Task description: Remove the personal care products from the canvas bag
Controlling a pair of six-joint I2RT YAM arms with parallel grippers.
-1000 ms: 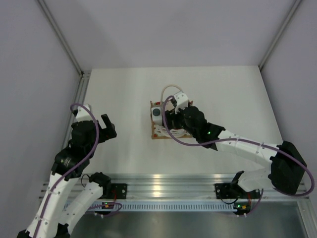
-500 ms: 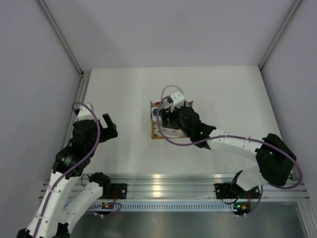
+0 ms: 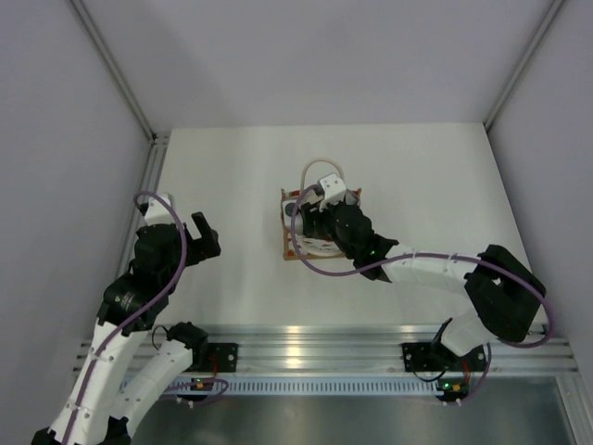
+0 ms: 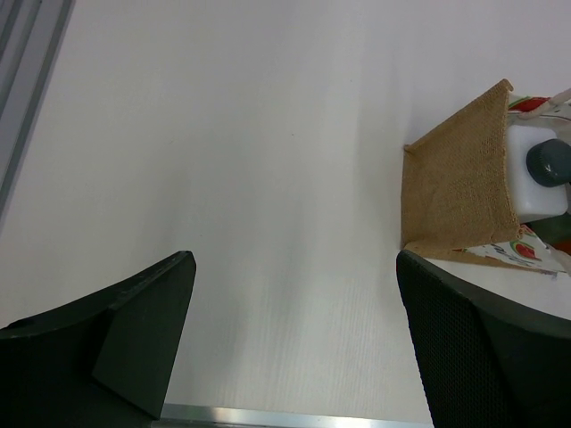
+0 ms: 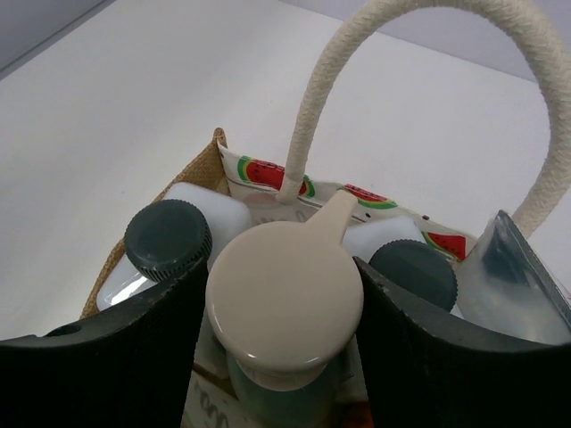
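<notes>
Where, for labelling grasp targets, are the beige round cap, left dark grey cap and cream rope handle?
beige round cap point(image 5: 284, 294), right wrist view, top centre.
left dark grey cap point(image 5: 168, 236), right wrist view, top centre.
cream rope handle point(image 5: 308, 134), right wrist view, left strand.

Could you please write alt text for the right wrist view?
The right gripper clamps the beige cap of a grey-green bottle inside the canvas bag. Two dark-capped white bottles flank it, under a cream rope handle.
</notes>
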